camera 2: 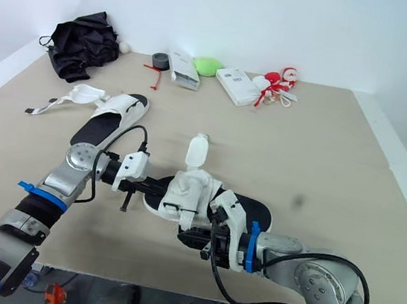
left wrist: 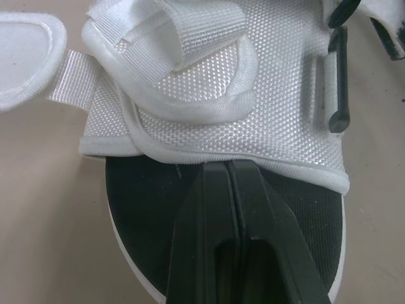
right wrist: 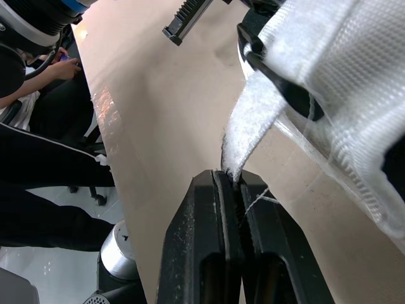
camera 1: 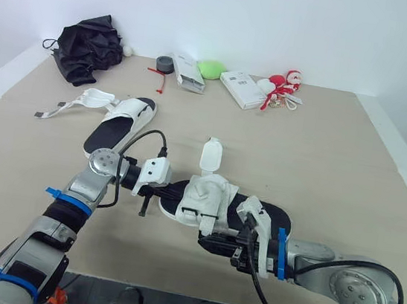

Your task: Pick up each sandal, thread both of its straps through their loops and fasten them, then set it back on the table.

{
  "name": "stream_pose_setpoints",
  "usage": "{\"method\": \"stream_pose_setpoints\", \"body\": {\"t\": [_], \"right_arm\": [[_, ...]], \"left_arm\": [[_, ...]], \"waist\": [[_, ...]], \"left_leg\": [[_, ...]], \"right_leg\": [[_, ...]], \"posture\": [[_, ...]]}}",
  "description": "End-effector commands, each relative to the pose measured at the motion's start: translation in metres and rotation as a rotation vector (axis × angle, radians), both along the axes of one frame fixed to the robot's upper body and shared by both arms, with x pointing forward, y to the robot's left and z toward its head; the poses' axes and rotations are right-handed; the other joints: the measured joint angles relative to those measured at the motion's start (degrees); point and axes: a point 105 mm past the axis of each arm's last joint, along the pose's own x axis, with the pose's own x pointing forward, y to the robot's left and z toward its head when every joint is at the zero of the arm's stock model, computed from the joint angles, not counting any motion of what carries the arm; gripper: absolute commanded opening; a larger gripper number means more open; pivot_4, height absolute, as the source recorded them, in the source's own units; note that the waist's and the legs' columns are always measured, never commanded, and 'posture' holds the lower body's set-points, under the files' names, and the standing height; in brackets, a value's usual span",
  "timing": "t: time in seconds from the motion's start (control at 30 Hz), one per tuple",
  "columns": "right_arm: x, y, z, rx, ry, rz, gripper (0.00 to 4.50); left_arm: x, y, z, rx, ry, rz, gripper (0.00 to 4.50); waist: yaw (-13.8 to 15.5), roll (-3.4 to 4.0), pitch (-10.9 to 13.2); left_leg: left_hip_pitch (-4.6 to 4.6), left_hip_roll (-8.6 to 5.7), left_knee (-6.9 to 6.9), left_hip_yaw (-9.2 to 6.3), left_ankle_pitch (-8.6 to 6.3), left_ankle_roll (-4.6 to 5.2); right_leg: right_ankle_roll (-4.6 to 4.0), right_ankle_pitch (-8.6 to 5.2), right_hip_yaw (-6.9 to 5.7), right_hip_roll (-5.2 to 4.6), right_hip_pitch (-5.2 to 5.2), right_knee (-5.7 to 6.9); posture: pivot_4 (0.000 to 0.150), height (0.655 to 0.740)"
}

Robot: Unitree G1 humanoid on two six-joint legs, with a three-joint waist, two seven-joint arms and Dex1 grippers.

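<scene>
At the near edge of the beige worktop (camera 1: 322, 160) sits a white mesh sandal with black footbed (camera 1: 213, 192); left gripper (left wrist: 226, 168) jaws together over the footbed, right gripper (right wrist: 229, 176) jaws clamped on its white webbing strap (right wrist: 253, 126).

I can read no word, brand or number anywhere here. The flat white box (camera 1: 242, 89) at the far edge carries dark marks on its top, perhaps a printed label, but too small for me to make out. The longer white box (camera 1: 187, 72) near it shows nothing legible either.
</scene>
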Motion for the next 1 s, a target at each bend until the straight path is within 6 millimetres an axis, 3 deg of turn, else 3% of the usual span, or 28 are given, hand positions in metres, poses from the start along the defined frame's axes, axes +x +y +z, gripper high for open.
{"method": "stream_pose_setpoints", "body": {"t": [0.03,0.17,0.3,0.47,0.87,1.0], "right_arm": [[-0.002,0.000,0.008,0.020,-0.027,0.023,0.06],[-0.014,0.003,0.015,0.063,-0.025,0.094,0.06],[-0.037,0.006,0.054,0.247,-0.053,0.260,0.06],[-0.046,0.006,0.080,0.375,-0.074,0.342,0.06],[-0.042,0.013,0.123,0.609,-0.091,0.359,0.06],[-0.026,0.018,0.120,0.598,-0.062,0.285,0.06]], "left_arm": [[-0.013,0.008,-0.044,0.133,0.142,0.013,0.00],[-0.014,0.008,-0.044,0.132,0.144,0.012,0.00],[-0.014,0.007,-0.045,0.133,0.146,0.008,0.00],[-0.013,0.007,-0.044,0.134,0.143,0.006,0.00],[-0.013,0.007,-0.046,0.134,0.148,0.008,0.00],[-0.014,0.007,-0.046,0.132,0.150,0.005,0.00]], "waist": [[0.00,0.00,0.00],[0.02,0.00,0.00],[0.05,0.00,0.01],[0.08,-0.03,0.03],[0.16,-0.03,0.06],[0.16,-0.02,0.07]], "left_leg": [[0.00,0.00,0.00,0.00,0.00,0.00],[-0.01,-0.01,0.00,-0.02,0.00,0.00],[-0.03,-0.01,0.00,-0.02,0.00,0.00],[-0.03,-0.01,0.00,-0.07,0.00,0.00],[-0.06,-0.01,0.00,-0.09,0.00,0.00],[-0.10,-0.01,-0.01,-0.07,0.00,0.00]], "right_leg": [[0.01,0.00,0.00,0.00,0.00,0.00],[0.03,0.00,-0.02,0.00,0.00,0.00],[0.28,0.11,-0.02,0.00,0.01,0.00],[0.25,0.10,-0.07,0.00,0.02,0.00],[0.28,0.11,-0.08,-0.01,0.01,0.00],[0.29,0.10,-0.07,-0.01,-0.03,0.00]], "posture": [[0.150,0.7380],[0.150,0.7380],[0.150,0.7380],[0.150,0.7380],[0.150,0.7380],[0.150,0.7380]]}}
